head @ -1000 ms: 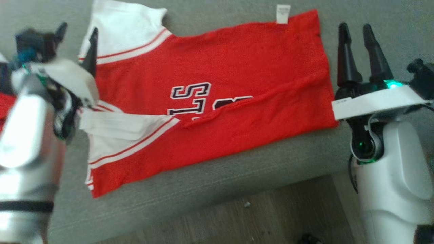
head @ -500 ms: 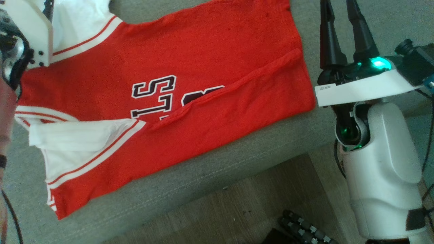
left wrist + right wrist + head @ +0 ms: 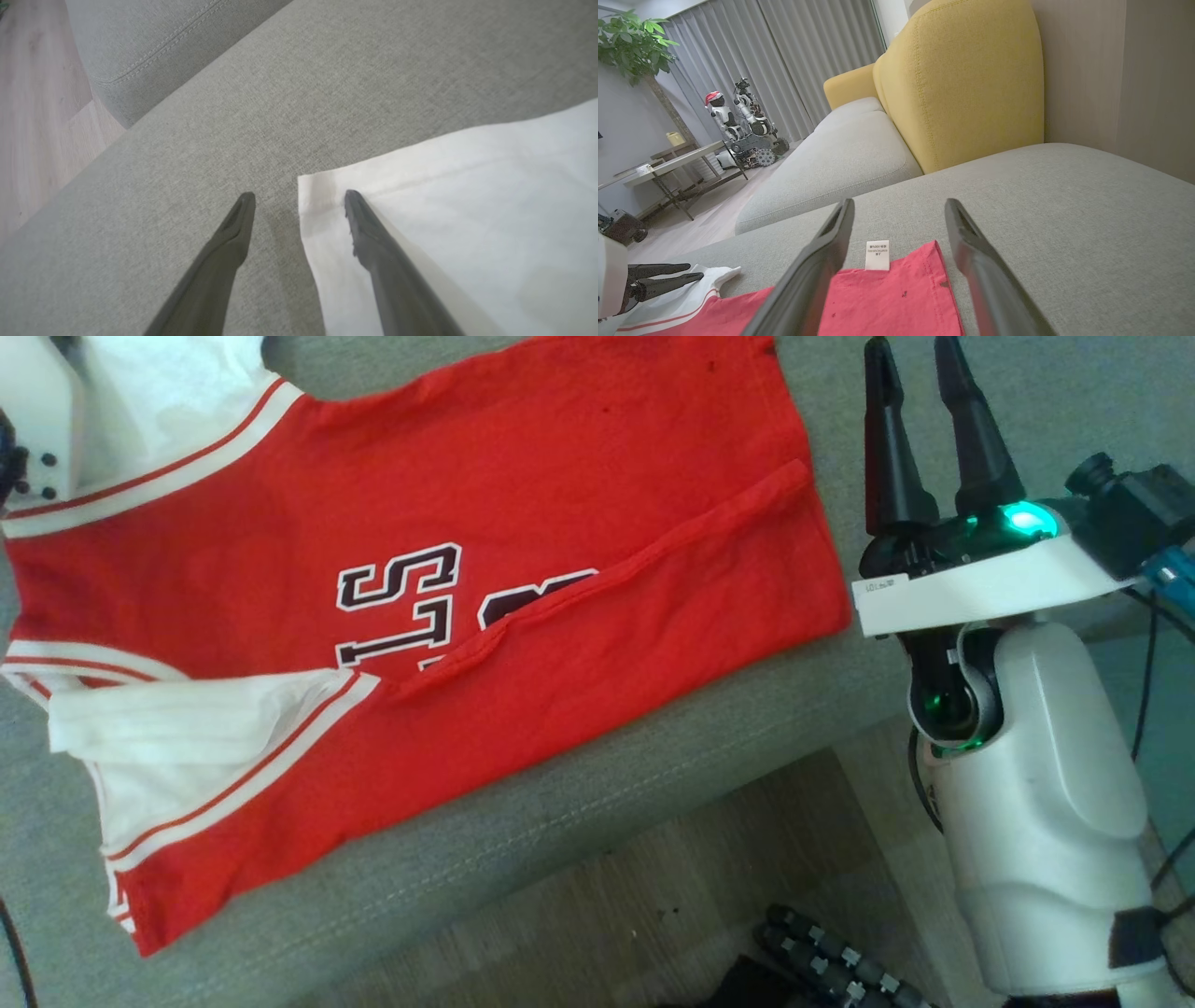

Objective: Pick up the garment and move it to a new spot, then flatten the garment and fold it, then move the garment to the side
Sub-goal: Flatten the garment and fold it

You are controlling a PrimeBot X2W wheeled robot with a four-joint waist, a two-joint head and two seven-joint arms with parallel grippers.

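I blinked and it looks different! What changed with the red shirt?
Mostly the head camera shifted, so everything slid. The left gripper reached farther, to the white sleeve corner of the red-and-white jersey shirt. Nothing was grabbed or dropped. The shirt lies folded as before on the grey fabric sofa, and the right gripper stays open beside it.

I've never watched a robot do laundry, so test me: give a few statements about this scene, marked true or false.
1. The red shirt lies on a grey sofa. True.
2. The right tool grips the shirt. False: it is open, holding nothing.
3. The shirt has a white sleeve. True.
4. The left tool is shut. False: its fingers stand apart at the sleeve's corner.
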